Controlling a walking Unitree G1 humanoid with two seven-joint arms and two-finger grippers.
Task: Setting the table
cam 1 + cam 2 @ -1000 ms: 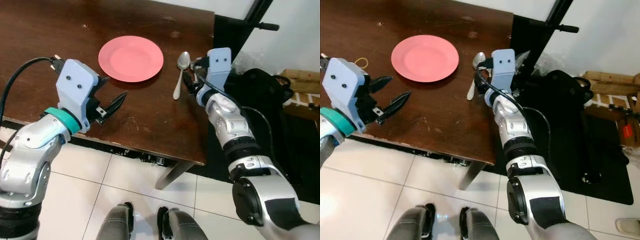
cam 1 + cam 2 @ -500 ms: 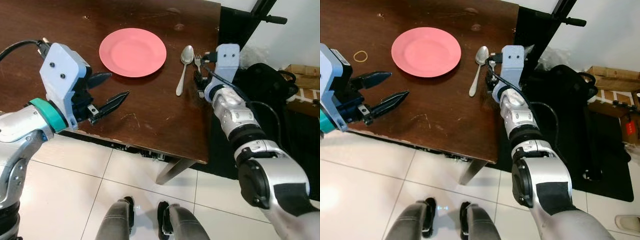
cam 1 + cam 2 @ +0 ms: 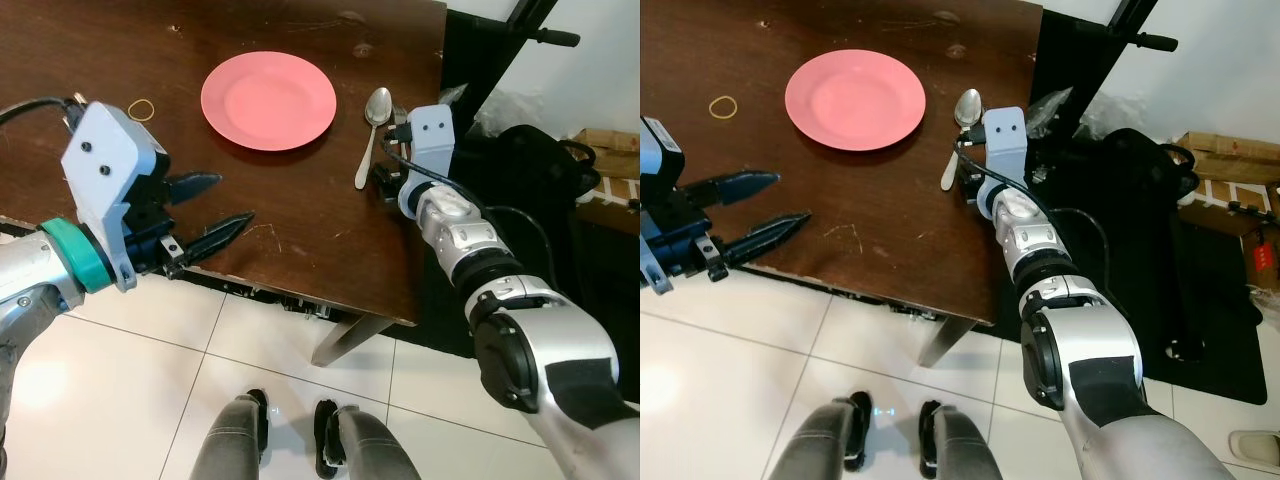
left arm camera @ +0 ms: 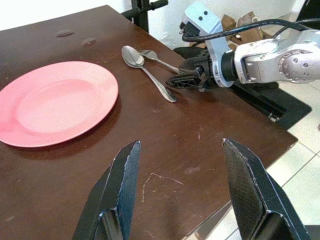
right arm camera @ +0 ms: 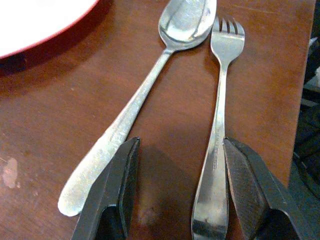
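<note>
Nearest the robot, the left gripper (image 3: 205, 212) hovers over the front edge of the dark wooden surface (image 3: 300, 230), its fingers (image 4: 122, 185) spread wide and holding nothing. It is well apart from the cutlery and looks idle.

Farther in, toward the right side of the surface, the right gripper (image 5: 177, 192) sits low at the handle ends of the spoon (image 5: 145, 90) and fork (image 5: 217, 130). Its fingers are open and grip nothing; one finger (image 5: 250, 192) lies just beside the fork's handle, and the fork's end sits between the two fingers.

Beyond that, the pink plate (image 3: 268, 101) rests on the surface with the spoon just to its right and the fork right of the spoon, both lying flat, roughly parallel, heads pointing away from the robot. A rubber band (image 3: 141, 107) lies left of the plate.

The setting looks nearly complete, and the step in hand seems to be placing or adjusting the fork. If it is to be moved, the fingers must close squarely on the thin handle; if it is placed, the gripper should back off without dragging it.

The right wrist view shows the fork's tines and its spacing from the spoon clearly, while the head views hide most of the fork behind the gripper. The head views give the whole layout.
</note>
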